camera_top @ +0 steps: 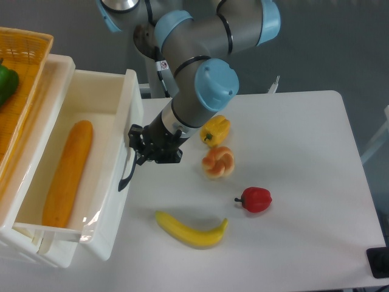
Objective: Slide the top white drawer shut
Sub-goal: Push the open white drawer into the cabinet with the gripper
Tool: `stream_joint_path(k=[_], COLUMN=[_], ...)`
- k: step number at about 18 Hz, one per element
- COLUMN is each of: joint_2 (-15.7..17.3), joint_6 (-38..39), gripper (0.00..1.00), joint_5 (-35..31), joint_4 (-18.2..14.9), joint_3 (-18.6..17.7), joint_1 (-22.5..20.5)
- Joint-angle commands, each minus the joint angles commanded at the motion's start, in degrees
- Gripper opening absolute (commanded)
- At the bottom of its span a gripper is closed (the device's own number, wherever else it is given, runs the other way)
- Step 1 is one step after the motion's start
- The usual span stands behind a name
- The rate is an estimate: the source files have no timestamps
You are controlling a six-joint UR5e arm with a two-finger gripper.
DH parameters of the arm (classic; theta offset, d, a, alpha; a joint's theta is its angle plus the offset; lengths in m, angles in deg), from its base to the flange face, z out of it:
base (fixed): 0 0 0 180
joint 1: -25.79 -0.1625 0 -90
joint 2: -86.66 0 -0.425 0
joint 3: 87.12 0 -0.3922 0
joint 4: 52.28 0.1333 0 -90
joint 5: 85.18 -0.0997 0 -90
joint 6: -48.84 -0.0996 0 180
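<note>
The top white drawer (115,182) stands pulled out from the white cabinet at the left. A long orange vegetable (68,173) lies inside it. Its black arched handle (128,175) sits on the front face. My gripper (136,146) is at that front face, just above the handle and touching or nearly touching the drawer front. The fingers are dark and small, and I cannot tell whether they are open or shut. The lower drawer is hidden under the top one.
An orange wicker basket (21,91) with a green pepper (6,85) sits on the cabinet at far left. On the table lie a yellow pepper (216,129), a bread roll (219,162), a red pepper (256,199) and a banana (191,230).
</note>
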Motion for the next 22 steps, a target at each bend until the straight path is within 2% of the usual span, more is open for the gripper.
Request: stream_joint_path(k=[3, 22], joint_2=[-0.61, -2.46], joint_6=[3.34, 10.72], gripper=[0.00, 0.00], joint_5=[-0.09, -0.26], joint_4=[0.44, 4.57], joint_3=[0.35, 2.02], joint_1=[1.50, 9.23])
